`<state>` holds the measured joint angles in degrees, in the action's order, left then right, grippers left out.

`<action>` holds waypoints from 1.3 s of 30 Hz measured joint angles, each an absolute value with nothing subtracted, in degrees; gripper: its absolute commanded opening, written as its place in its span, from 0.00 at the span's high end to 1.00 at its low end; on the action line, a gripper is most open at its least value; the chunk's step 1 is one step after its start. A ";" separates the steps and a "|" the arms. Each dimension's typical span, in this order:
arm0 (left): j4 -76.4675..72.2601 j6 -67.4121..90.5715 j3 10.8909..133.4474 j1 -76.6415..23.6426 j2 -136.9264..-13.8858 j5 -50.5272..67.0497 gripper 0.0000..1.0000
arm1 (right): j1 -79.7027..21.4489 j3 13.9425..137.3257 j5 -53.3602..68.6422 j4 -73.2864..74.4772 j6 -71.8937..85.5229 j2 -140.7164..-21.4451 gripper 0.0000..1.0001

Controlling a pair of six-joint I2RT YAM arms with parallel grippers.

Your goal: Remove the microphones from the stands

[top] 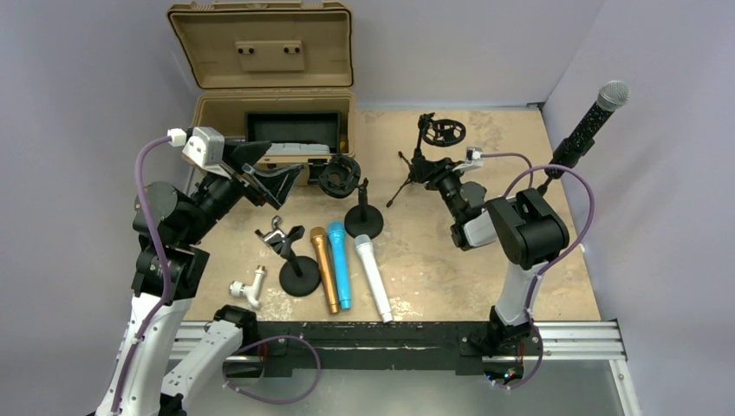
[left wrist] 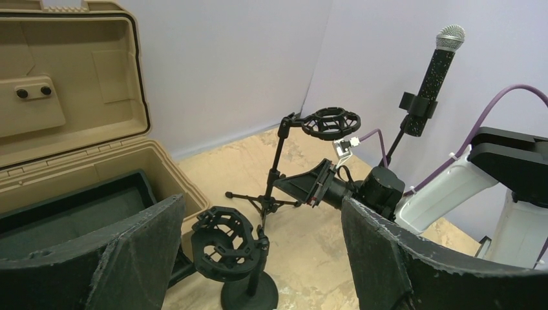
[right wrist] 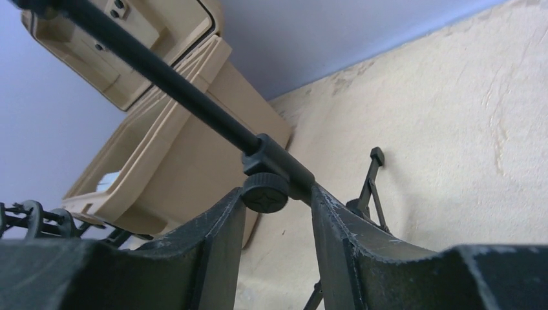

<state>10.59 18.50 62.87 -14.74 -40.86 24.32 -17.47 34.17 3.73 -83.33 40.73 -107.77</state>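
Right gripper point(right wrist: 278, 216) fingers flank tripod stand point(right wrist: 279, 169) collar; pinch or gap, cannot tell. Left gripper point(left wrist: 260, 205) spread wide, empty. Microphone point(top: 591, 120) clipped on mic stand point(top: 548, 179) far right, axis tilted up-right, well right of those fingers; right gripper nearer.

right gripper point(right wrist: 278, 195) straddling stand pole point(right wrist: 174, 87), tan case point(right wrist: 187, 161) behind

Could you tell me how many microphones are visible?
4: the gold microphone, blue microphone and white microphone lie side by side up front; the black microphone is clipped in its stand, far right. The case may hide more.
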 measured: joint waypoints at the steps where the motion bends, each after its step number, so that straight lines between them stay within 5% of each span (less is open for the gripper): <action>1: 10.50 18.50 62.87 -14.74 -40.86 24.32 0.12 | -17.04 34.17 4.58 -83.79 42.11 -108.44 0.61; 17: 10.33 18.52 62.87 -14.74 -40.86 24.93 0.12 | -14.85 34.15 8.80 -87.02 49.04 -109.86 0.60; 23: 10.33 18.52 62.87 -14.74 -40.86 24.95 0.12 | -14.33 34.15 9.28 -87.15 49.30 -109.86 0.74; 28: 10.31 18.55 62.87 -14.74 -40.91 25.10 0.12 | -14.28 34.17 9.85 -87.55 47.90 -109.86 1.00; 39: 10.04 19.40 62.87 -14.63 -41.19 25.54 0.12 | -18.55 33.15 0.64 -84.34 34.26 -106.67 1.00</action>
<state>10.04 19.40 62.87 -14.63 -41.19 25.54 -18.55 33.15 0.64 -84.33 34.26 -106.67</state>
